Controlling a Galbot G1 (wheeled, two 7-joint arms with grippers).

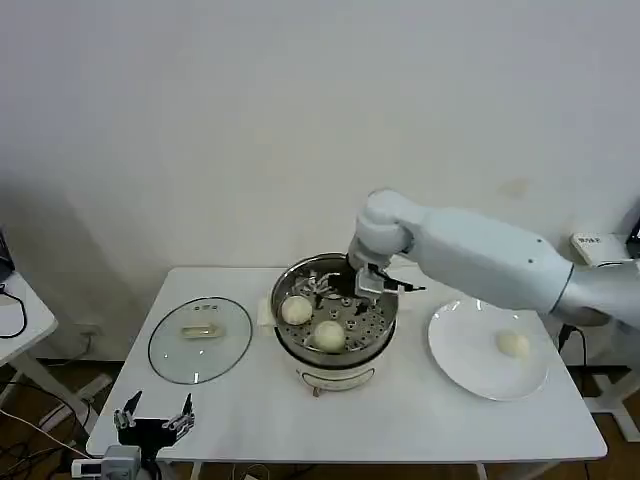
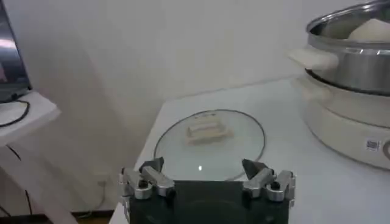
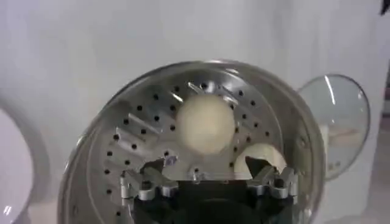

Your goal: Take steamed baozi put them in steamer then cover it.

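Now two baozi (image 1: 296, 310) steamed (one plated (image 1: 513, 344)).

**Steamer at centre, lid left, plate right**

On the counter (image 1: 400, 410), the steamer (image 1: 335, 345) sits mid-way and holds two baozi (image 1: 296, 310). The glass cover (image 1: 200, 340) lies flat to its left; the plate (image 1: 480, 365) to its right carries one baozi (image 1: 513, 344).

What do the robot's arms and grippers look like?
The right arm is smooth, glossy white, thick and rounded, with a ball-like joint. Its right gripper has a black body and two silvery metal fingers with dark tips. The left gripper looks just the same: black block, silver fingers.
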